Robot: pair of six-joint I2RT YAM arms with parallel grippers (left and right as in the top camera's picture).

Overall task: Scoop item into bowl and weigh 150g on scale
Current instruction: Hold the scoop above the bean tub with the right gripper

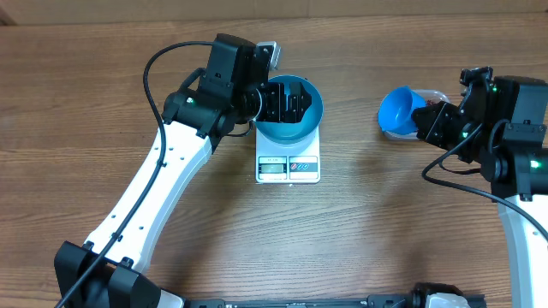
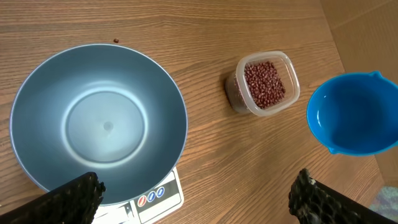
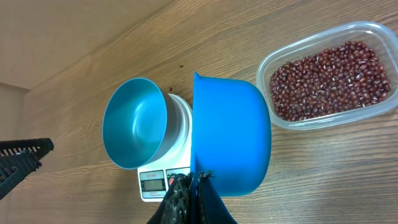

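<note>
Step in hand: judged as the first scoop, since the bowl (image 2: 99,124) is bare inside and the scoop (image 3: 230,143) carries nothing.
Right gripper (image 3: 189,200): pinched fully shut on the scoop's handle; scoop raised off the table (image 1: 385,231) near the tub (image 3: 373,37), mouth up in the overhead view.
Left gripper (image 2: 193,202): spread as wide as it goes, holding nothing, hanging above the bowl.
Beans (image 3: 329,74): all in the clear tub as a loose maroon heap, well apart from the bowl.
Bowl and scale: bowl seated on the white scale (image 1: 288,167), display strip facing the robot, reading too small to tell.
Doing it well: likely best to tip the spout down into the heap, sweep along the tub's long side, then level off before lifting so nothing rolls out.
Tub risk: light plastic, unheld; may slide or tilt under a hard push, so a shallow pass seems safer.
Pour: modest loads near 150 g, with a pause for the scale to settle.
In the way: left gripper over the bowl blocks a straight pour; clearing it off seems needed first.
Also around: 1 dark speck (image 2: 115,41) on the wood beyond the bowl, perhaps a stray bean.
</note>
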